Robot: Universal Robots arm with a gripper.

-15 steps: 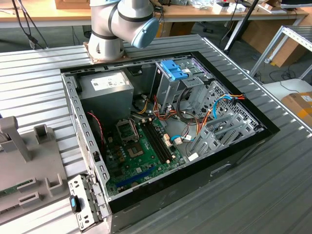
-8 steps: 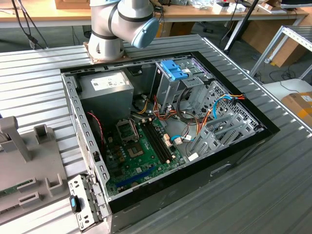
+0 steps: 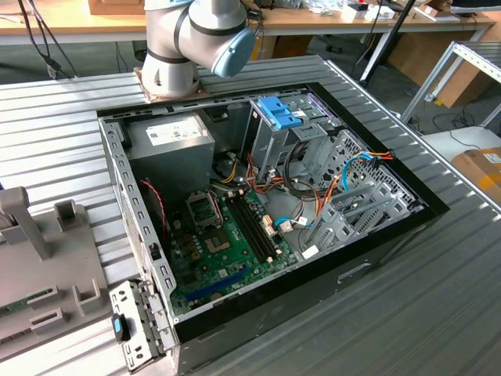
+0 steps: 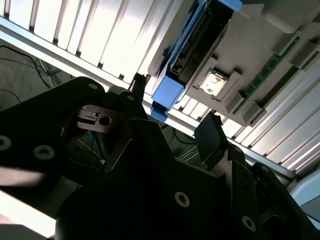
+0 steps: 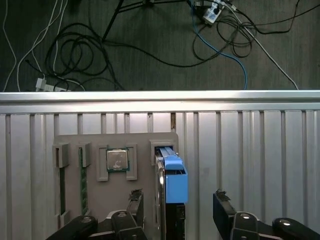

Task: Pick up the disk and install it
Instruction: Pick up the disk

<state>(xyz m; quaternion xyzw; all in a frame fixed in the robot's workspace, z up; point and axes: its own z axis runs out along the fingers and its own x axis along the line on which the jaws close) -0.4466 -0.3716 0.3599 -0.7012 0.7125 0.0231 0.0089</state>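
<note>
Disk (image 5: 172, 182): stands on edge in a slot of the grey holder (image 5: 95, 142), probably so both flat faces are free for a grasp.
Gripper (image 5: 177, 202): open, fingers spread to either side of the disk and apart from both faces.
Disk relative to gripper: between the fingers, reaching beyond their tips.
Holder: rests on the ribbed surface (image 5: 260, 150).
Task state: disk not yet lifted.

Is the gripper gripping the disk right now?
No: in the first wrist view the gripper is open, a gap showing between each finger and the disk.
</note>
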